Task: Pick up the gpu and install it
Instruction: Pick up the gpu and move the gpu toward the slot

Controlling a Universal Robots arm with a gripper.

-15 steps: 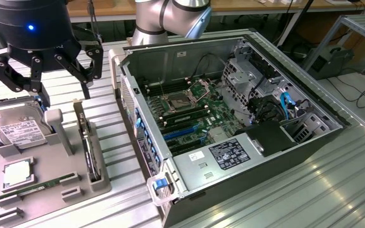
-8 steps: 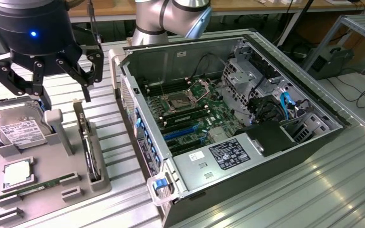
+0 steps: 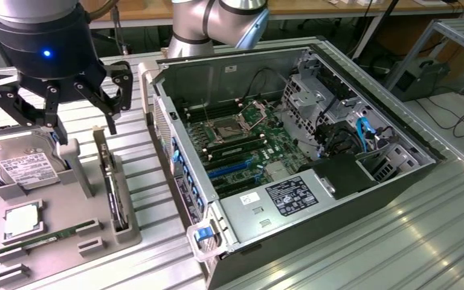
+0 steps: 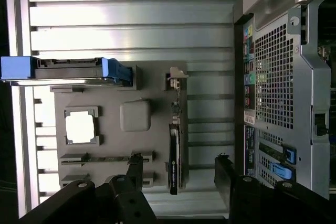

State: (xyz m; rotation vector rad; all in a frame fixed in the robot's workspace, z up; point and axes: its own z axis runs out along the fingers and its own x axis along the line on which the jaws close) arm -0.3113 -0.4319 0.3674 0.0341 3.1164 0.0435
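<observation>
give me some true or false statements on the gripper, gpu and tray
1. The gripper is open. True.
2. The gripper holds the gpu. False: the gpu stands on edge in the tray, with the gripper above it.
3. The case has its side open. True.
4. The hard drive sits inside the case. False: it is in the tray.

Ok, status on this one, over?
Tool open, hovering over the tray. Graphics card upright in its slot, not gripped. Path to it clear.
</observation>
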